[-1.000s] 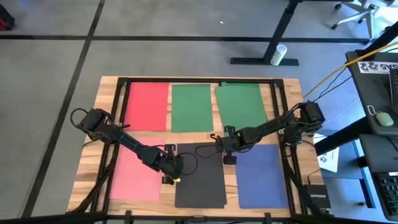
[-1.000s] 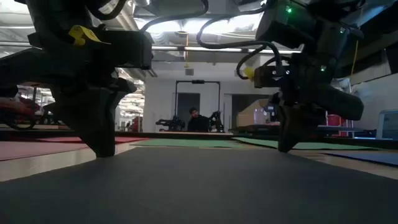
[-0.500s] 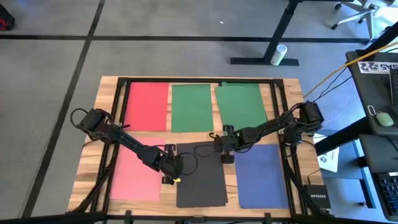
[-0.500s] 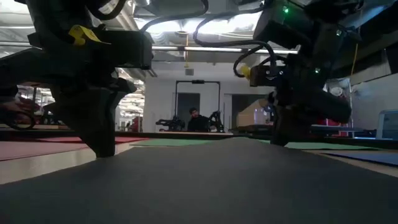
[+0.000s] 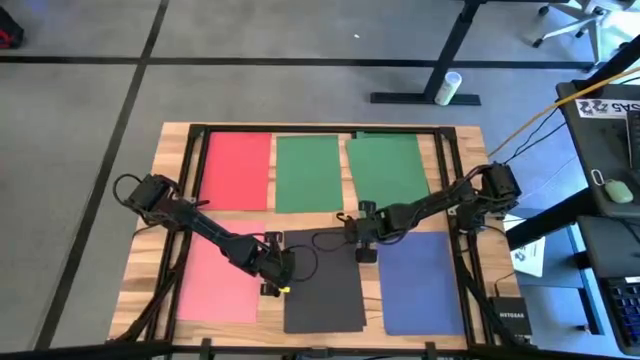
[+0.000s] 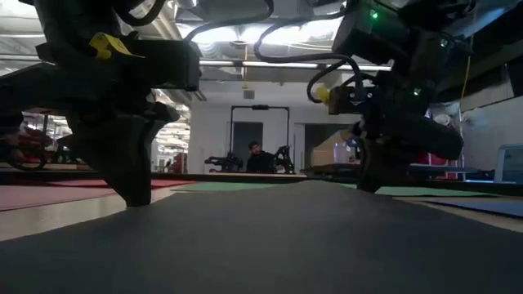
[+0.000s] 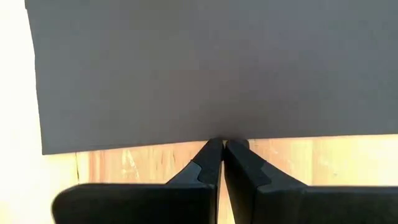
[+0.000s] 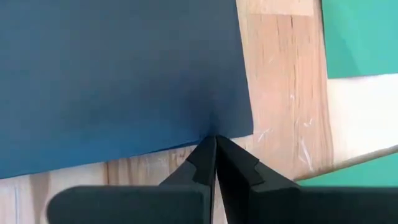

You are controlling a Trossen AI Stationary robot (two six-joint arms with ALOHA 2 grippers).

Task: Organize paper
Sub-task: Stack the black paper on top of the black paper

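Note:
Six paper sheets lie flat on the wooden table: red [image 5: 237, 170] at the far left, two green [image 5: 308, 173] [image 5: 385, 170] beside it, then pink [image 5: 215, 285], dark grey [image 5: 325, 285] and blue [image 5: 420, 280] along the near side. My left gripper [image 5: 272, 278] stands shut at the dark grey sheet's left edge. My right gripper [image 5: 365, 250] stands shut at that sheet's right edge, near its far corner, between the grey and blue sheets. In the low view both point down at the grey sheet [image 6: 261, 245]. My left gripper meets the dark grey sheet's left edge [image 7: 217, 138] with its shut fingertips, coming from above and slanting toward the table's right. The sheet lies on the table. My right gripper meets the same sheet's right edge [image 8: 211, 134] close to its far right corner [image 8: 249, 127], shut fingertips slanting down toward the table's left. Whether the tips rest on the paper or only against its edge, I cannot tell.
A black frame rail [image 5: 320, 128] runs around the table top. Cables trail by both arms. Off the table's right side are a white printed sheet [image 5: 530, 255] and a desk. A small black box [image 5: 507, 318] stands on the table's near right corner. A person [image 6: 255, 157] sits far back in the room.
My right gripper has edged a little toward the table's left along the dark grey sheet's right edge. In the low view the sheet's far part has risen into a slight hump. My left gripper has stayed put.

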